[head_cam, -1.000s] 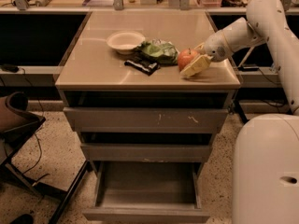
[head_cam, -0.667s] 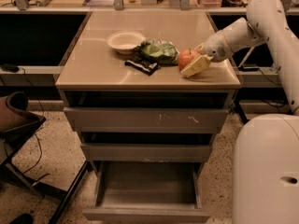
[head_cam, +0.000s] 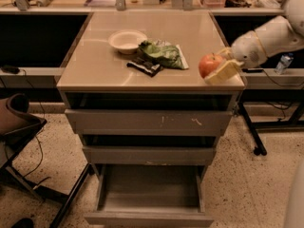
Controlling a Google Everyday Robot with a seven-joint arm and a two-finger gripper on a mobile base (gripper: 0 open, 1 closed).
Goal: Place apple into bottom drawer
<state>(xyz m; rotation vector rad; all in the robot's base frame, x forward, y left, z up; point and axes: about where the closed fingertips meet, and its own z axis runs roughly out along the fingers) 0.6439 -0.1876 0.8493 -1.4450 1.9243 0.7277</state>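
while the gripper (head_cam: pixel 216 66) holds it, the apple (head_cam: pixel 209 63) sits at the front right corner of the counter (head_cam: pixel 99 68), close to the edge. it is red-orange and round. the jaws are closed on it from the right side, with one pale yellow finger (head_cam: pixel 223 72) running under and in front of it and the other behind. whether the apple touches the counter top or hangs just above it cannot be told. the white arm (head_cam: pixel 266 38) reaches in from the right edge of the view, slanting down to the gripper.

further left on the counter, well apart from the apple, lies a crumpled green bag (head_cam: pixel 163 54). a dark packet (head_cam: pixel 144 66) lies just in front of the bag, touching it. a white bowl (head_cam: pixel 127 41) stands just behind and to the left of the bag.

below the counter are three grey drawers. the top drawer (head_cam: pixel 149 122) has white scratch marks on its front and stands slightly out. the middle drawer (head_cam: pixel 149 155) also stands slightly out. the bottom drawer (head_cam: pixel 149 196) is pulled far out toward the viewer, its inside open to view, directly below and left of the apple.

a dark chair (head_cam: pixel 14 122) stands on the speckled floor (head_cam: pixel 247 184) at the left. a small bottle (head_cam: pixel 284 62) shows at the far right, behind the arm.
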